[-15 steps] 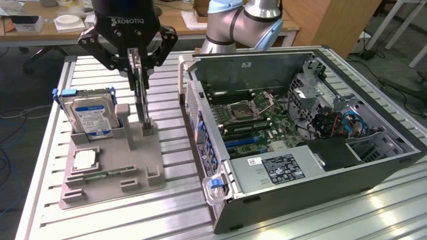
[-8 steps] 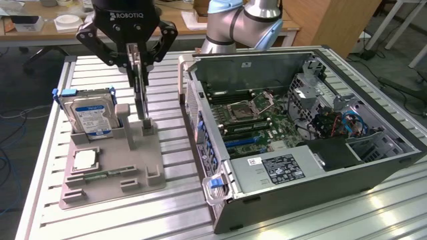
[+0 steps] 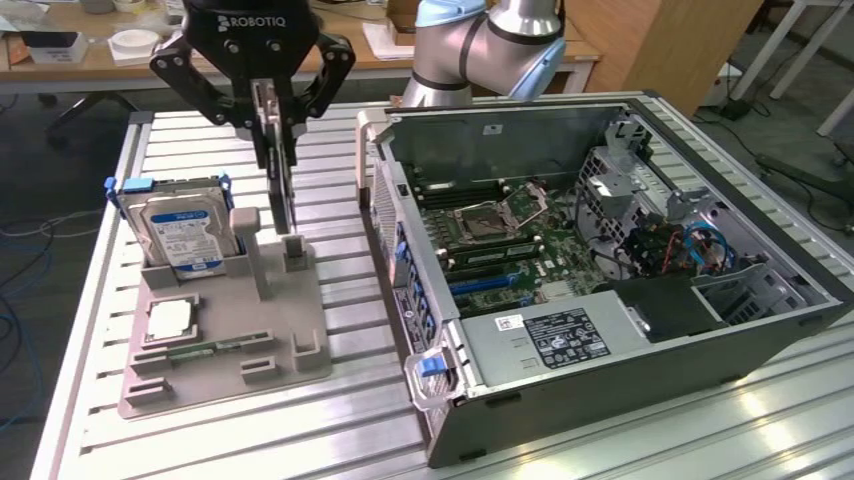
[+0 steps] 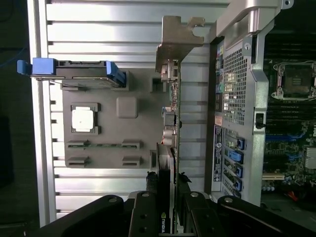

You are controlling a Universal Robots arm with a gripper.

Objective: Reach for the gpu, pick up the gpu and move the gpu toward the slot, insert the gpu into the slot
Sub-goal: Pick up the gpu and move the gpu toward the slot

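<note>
You have a grey holder tray (image 3: 287,330) on the ribbed metal counter (image 3: 347,420), toward its edge at the exterior view's left; a hard drive (image 3: 180,230) with a blue-white label stands upright at the tray's far end; a processor chip (image 3: 170,320) lies flat in a recess, a green memory stick (image 3: 214,349) just beside it; an open computer case (image 3: 641,385) fills the counter's other side, its power supply (image 3: 554,335) toward the near edge.

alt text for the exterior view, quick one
A black robot gripper clasps a thin dark circuit card upright at a grey plastic holder tray on a slatted metal table. An open computer case with a green motherboard lies at the exterior view's right.
</note>
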